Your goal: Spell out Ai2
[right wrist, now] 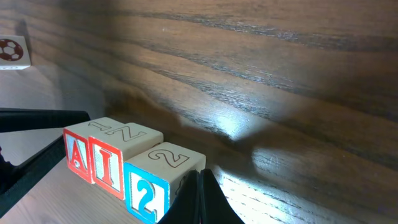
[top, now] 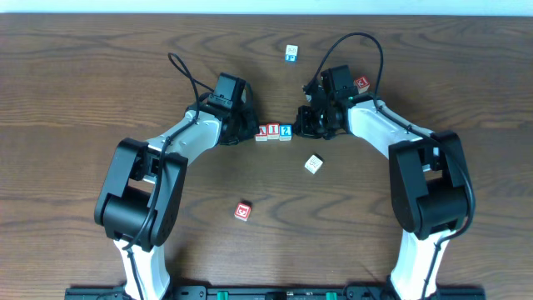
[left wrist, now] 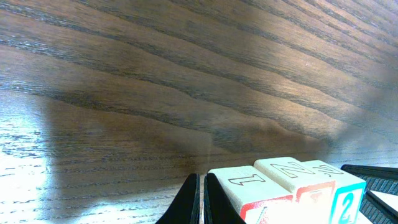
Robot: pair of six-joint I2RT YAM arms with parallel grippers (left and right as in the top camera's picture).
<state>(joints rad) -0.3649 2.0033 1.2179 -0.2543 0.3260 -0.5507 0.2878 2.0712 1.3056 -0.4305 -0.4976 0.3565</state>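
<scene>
Three letter cubes stand touching in a row at the table's middle: the red "A" cube (top: pixel 261 132), the red "I" cube (top: pixel 272 132) and the blue "2" cube (top: pixel 285 131). In the right wrist view they read A (right wrist: pixel 77 153), I (right wrist: pixel 107 163), 2 (right wrist: pixel 147 192). My left gripper (top: pixel 248 129) is shut and empty, its fingers (left wrist: pixel 202 199) right against the A end of the row. My right gripper (top: pixel 301 125) is shut and empty, its fingers (right wrist: pixel 200 196) right against the "2" cube. The left wrist view shows the row (left wrist: pixel 292 186) from the other side.
A teal-marked cube (top: pixel 291 53) lies at the far middle. A red-marked cube (top: pixel 361 84) sits by the right arm. A white cube (top: pixel 313 164) lies just right of centre, and a red-marked cube (top: pixel 242 211) lies nearer the front. A cube with a ball picture (right wrist: pixel 13 52) shows at the upper left of the right wrist view.
</scene>
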